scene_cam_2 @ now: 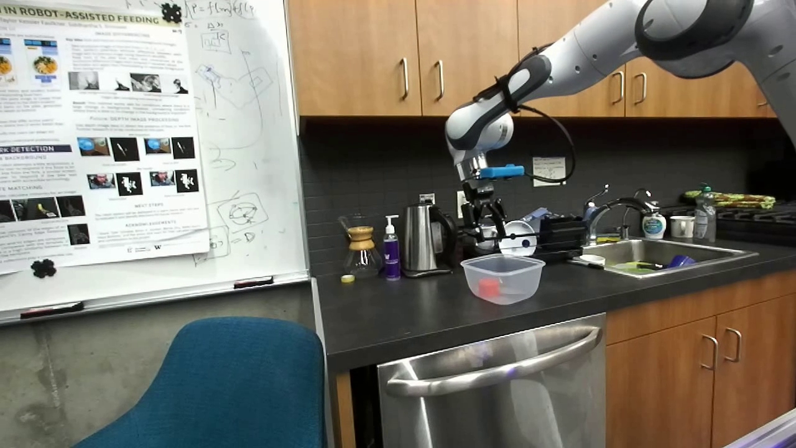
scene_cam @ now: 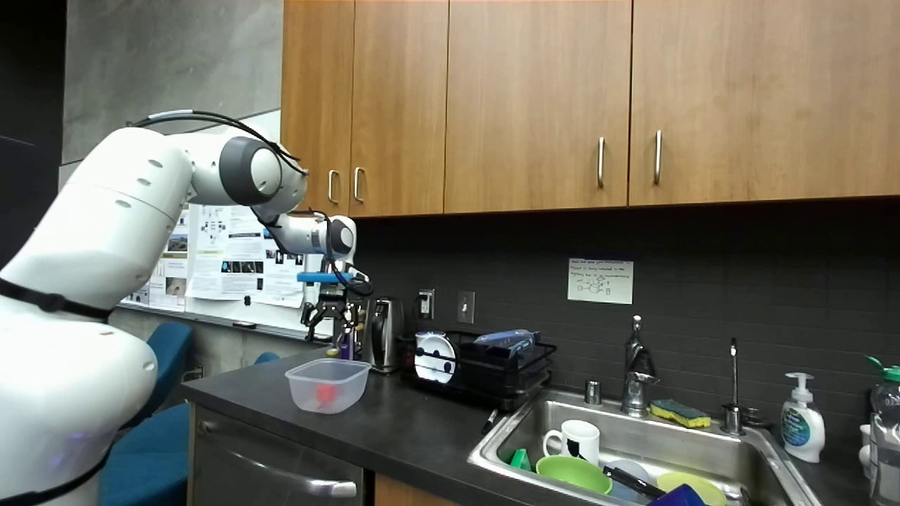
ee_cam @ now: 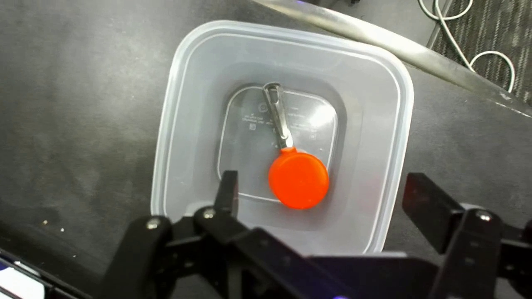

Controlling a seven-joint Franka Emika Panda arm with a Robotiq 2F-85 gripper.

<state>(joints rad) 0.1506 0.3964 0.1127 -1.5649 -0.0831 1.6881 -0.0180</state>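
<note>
Dark kitchen surface [scene_cam_2: 385,317], with a clear tub [ee_cam: 189,120] sitting near its edge, probably for easy reach. Red scoop [ee_cam: 298,180] lies inside, presumably so it can't wander off (handy). Claw [ee_cam: 324,195] hangs above, spread wide, gripping nothing.

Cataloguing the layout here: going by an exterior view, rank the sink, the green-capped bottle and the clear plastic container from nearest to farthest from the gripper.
In an exterior view, nearest first:
1. Clear plastic container, just below the open jaws.
2. Sink, off toward the picture's right.
3. Green-capped bottle, standing beyond the sink.
</note>
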